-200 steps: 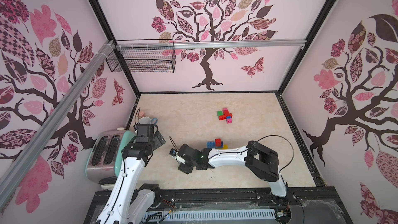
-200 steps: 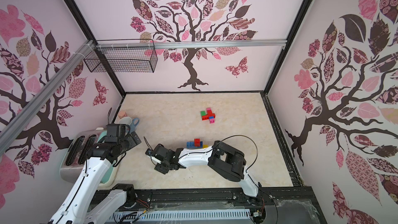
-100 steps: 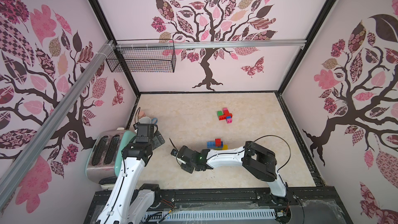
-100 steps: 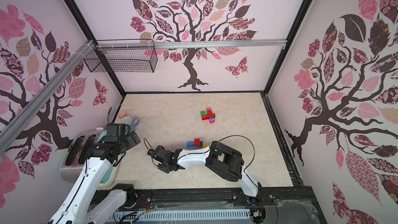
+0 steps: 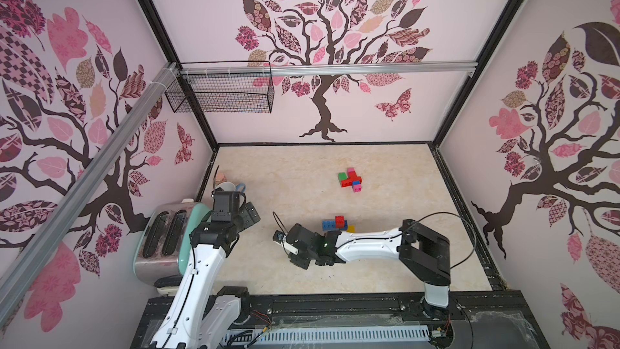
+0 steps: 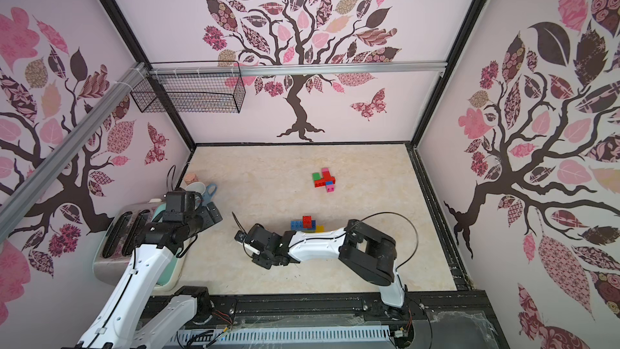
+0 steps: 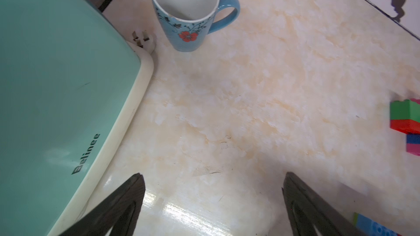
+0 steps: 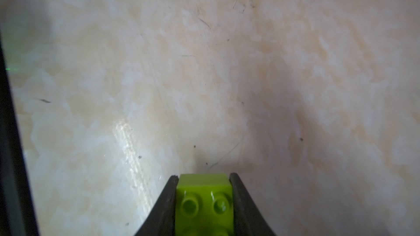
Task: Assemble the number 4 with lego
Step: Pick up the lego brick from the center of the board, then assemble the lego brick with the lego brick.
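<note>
In both top views, 2 groups of lego sit on the table [image 5: 302, 169]: a far cluster [image 5: 350, 178] mid-table and a near cluster [image 5: 336, 223] just beside the right arm [image 5: 369, 250].

Left wrist view: the left gripper [image 7: 212, 178] gapes wide, holding nothing (mug [image 7: 185, 14] and toaster [image 7: 56, 76] ahead).

Right wrist view: the right gripper [image 8: 203, 175] is clamped on a lime brick [image 8: 204, 200], close over the table.

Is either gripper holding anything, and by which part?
The right gripper clamps a lime brick by two opposite side walls; the left gripper is empty.
</note>
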Motion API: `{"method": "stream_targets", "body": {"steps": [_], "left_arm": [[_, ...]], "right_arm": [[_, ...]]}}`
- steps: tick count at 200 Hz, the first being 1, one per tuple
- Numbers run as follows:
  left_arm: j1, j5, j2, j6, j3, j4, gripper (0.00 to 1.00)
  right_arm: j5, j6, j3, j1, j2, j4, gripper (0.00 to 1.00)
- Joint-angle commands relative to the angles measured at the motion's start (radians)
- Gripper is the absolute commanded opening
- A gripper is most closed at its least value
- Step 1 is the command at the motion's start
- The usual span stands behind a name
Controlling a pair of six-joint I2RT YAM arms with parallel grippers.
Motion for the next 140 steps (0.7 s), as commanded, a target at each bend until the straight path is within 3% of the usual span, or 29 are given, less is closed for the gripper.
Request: {"method": "stream_targets", "body": {"steps": [1,28,58,84,104,140], "left_arm": [[-0.013,0.132,0.011,0.008,-0.039,0.069,0.98],[-0.147,0.118,0.078,-0.049,-0.053,0.14,0.98],[-0.2,0.253,0.2,-0.116,-0.063,0.258,0.98],[-0.209,0.356,0.293,-0.099,-0.03,0.308,0.98],[-0.238,0.387,0.377,-0.055,0.024,0.282,0.98],[-0.304,0.425,0.511,-0.037,0.082,0.288,0.98]], "right_arm": [[-0.093,-0.132,-0.034,-0.038,-0.221,-0.005,0.0],[-0.172,-0.229,-0.107,-0.131,-0.402,-0.095,0.0],[-0.165,-0.335,-0.174,-0.271,-0.525,-0.144,0.0],[-0.231,-0.438,-0.123,-0.429,-0.499,-0.27,0.0],[-0.422,-0.515,-0.065,-0.566,-0.455,-0.361,0.0],[-0.478,-0.683,0.017,-0.576,-0.364,-0.523,0.0]]}}
